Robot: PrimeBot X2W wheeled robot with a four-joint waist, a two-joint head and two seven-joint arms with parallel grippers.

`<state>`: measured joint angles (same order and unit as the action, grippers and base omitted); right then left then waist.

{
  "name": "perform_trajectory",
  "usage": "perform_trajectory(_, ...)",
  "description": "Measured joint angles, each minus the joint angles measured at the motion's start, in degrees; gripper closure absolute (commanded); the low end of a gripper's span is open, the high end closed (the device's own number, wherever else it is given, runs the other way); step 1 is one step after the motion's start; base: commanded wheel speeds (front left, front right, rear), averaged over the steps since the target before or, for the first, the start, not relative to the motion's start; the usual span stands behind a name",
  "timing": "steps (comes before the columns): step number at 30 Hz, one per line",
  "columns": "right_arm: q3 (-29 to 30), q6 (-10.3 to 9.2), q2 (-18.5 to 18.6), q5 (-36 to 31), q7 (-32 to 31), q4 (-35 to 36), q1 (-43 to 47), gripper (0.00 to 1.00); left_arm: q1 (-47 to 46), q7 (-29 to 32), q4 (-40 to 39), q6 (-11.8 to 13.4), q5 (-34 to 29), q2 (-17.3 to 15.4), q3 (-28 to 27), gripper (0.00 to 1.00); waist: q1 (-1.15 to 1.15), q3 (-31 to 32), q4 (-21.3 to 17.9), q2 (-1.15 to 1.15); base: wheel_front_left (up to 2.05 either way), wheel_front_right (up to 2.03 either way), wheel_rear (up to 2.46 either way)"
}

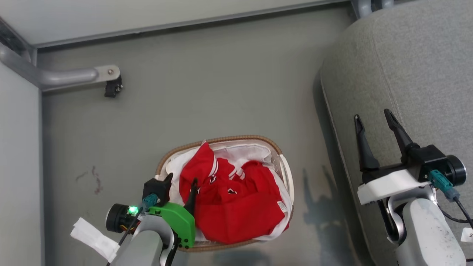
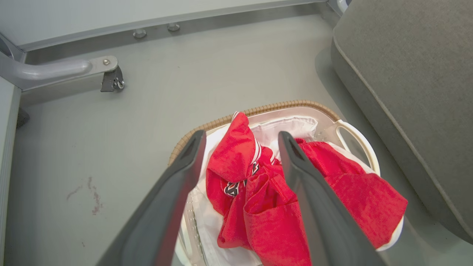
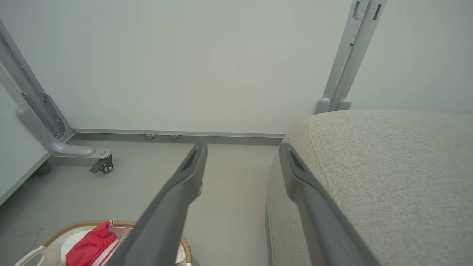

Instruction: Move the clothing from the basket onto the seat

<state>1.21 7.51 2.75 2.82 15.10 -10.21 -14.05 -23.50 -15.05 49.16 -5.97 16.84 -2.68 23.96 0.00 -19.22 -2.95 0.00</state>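
Two red garments (image 1: pixel 236 201), one basket (image 1: pixel 225 139), one seat (image 1: pixel 410 70)

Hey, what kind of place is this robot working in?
Probably a lab or test bay staged like a home corner: plain pale panels on a metal frame with a caster wheel, a bare grey floor, and a grey seat beside a basket of red clothing.

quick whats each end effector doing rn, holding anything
Left end effector: open, holding nothing, above the clothing in the basket.
Right end effector: open, holding nothing, by the seat.
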Motion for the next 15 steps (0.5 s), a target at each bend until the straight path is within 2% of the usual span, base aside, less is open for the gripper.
perform_trajectory(7,-1.6,0.0,0.0,2.5,0.0,0.4,-3.5,0.0,-7.0,2.0,11.0,-1.1,0.8,0.0,5.9,0.0,0.0,-8.8,-2.6,0.0,0.0,0.0,0.0)
perform_trajectory(15,-3.9,0.0,0.0,4.7,0.0,0.8,-5.8,0.0,-11.9,4.1,18.7,-1.3,2.2,0.0,7.3,0.0,0.0,-15.9,-5.4,0.0,0.0,0.0,0.0)
